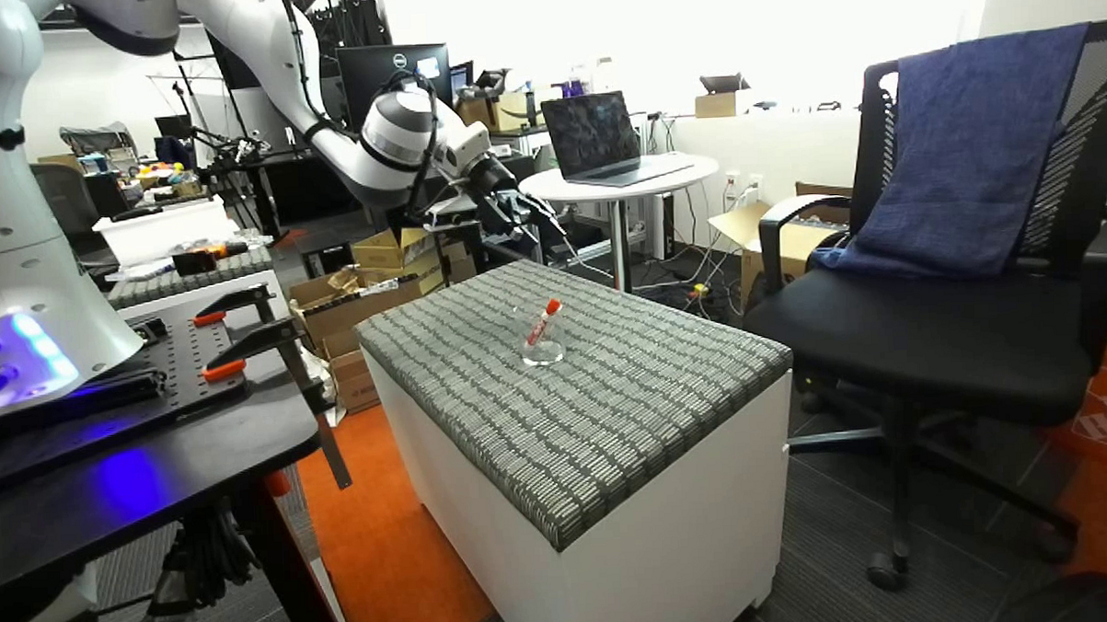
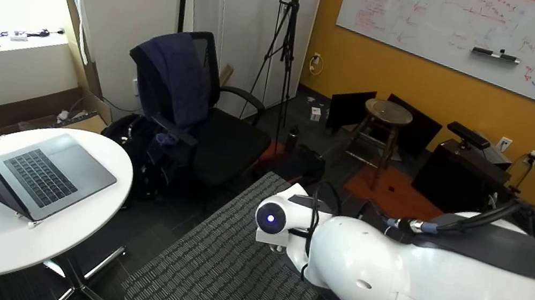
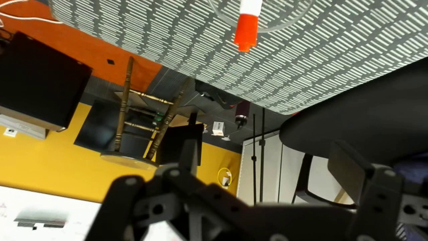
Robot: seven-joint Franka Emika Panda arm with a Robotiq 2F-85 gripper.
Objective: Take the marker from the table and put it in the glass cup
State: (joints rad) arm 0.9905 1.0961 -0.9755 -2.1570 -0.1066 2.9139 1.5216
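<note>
The red-capped marker (image 1: 542, 321) stands tilted inside the clear glass cup (image 1: 544, 355), its cap leaning above the rim. The cup stands on the grey woven top of the table (image 1: 649, 400). In the wrist view, which is upside down, the marker (image 3: 248, 28) and the cup's rim (image 3: 279, 27) show at the top edge, with the table (image 3: 160, 33) around them. My gripper (image 1: 547, 228) is above the table's far end, apart from the cup. In the wrist view its fingers (image 3: 267, 160) are wide apart with nothing between them. The arm hides marker and cup in an exterior view showing the table (image 2: 224, 278).
A black office chair (image 1: 922, 326) with a blue cloth stands beside the table. A round white table (image 2: 87, 218) with a laptop (image 2: 50, 179) is nearby. The black desk (image 1: 200, 461) carries the robot base and clamps. Cardboard boxes (image 1: 361, 327) lie behind the table.
</note>
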